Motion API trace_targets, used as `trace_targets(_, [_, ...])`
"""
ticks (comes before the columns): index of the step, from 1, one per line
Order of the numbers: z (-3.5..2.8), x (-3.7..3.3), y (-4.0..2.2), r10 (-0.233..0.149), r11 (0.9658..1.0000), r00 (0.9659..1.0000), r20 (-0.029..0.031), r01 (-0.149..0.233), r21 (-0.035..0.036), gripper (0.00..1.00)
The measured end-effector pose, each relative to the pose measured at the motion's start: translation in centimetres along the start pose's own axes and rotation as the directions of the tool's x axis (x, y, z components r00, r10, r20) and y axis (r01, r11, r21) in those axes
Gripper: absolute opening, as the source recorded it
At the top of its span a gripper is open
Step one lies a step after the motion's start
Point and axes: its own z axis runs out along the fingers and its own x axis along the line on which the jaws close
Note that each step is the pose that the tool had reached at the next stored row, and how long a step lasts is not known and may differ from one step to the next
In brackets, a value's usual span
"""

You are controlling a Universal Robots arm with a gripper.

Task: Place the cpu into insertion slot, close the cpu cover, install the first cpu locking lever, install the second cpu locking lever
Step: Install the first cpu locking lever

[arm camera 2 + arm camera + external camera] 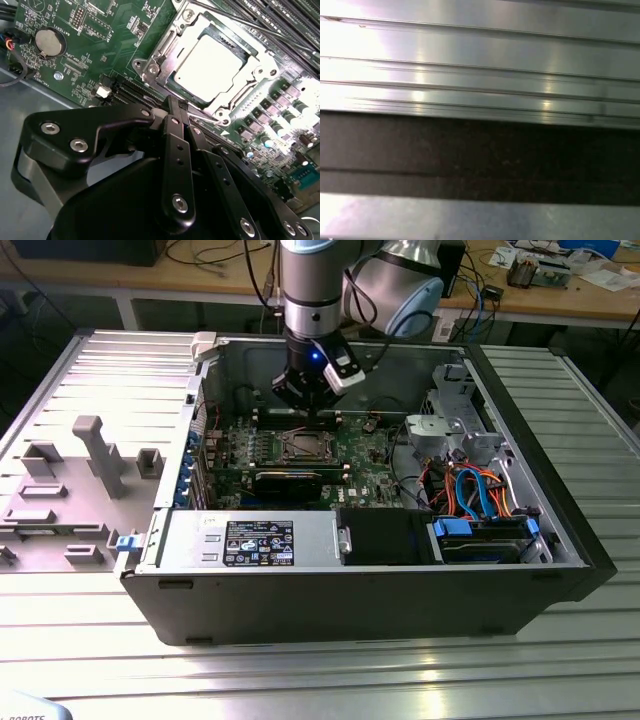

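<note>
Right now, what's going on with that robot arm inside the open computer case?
The robot arm's black claw hangs just above the green motherboard, at the edge of the square metal-rimmed insertion slot. The small flat silver-grey cpu already lies in the slot, and the thin silvery metal cpu cover sits framed around it. The claw's fingers are together and hold nothing that can be seen.

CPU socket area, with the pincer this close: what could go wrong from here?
1. The pincer sits right at the edge of the cpu cover, which lies over the cpu; a slightly off push might scrape the frame or load the chip.
2. Capacitors and a thin wire lever crowd the insertion slot; a sideways sweep could catch them.
</note>
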Motion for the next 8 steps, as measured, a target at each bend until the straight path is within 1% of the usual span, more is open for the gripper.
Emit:
trace_targets(2, [0.20, -0.09, 0.00, 0.000, 1.0000, 1.0000, 0.0001, 0.000, -0.0002, 0.11])
trace_targets(8, [0.51, -0.32, -0.02, 0.000, 1.0000, 1.0000, -0.0003, 0.000, -0.0001, 0.11])
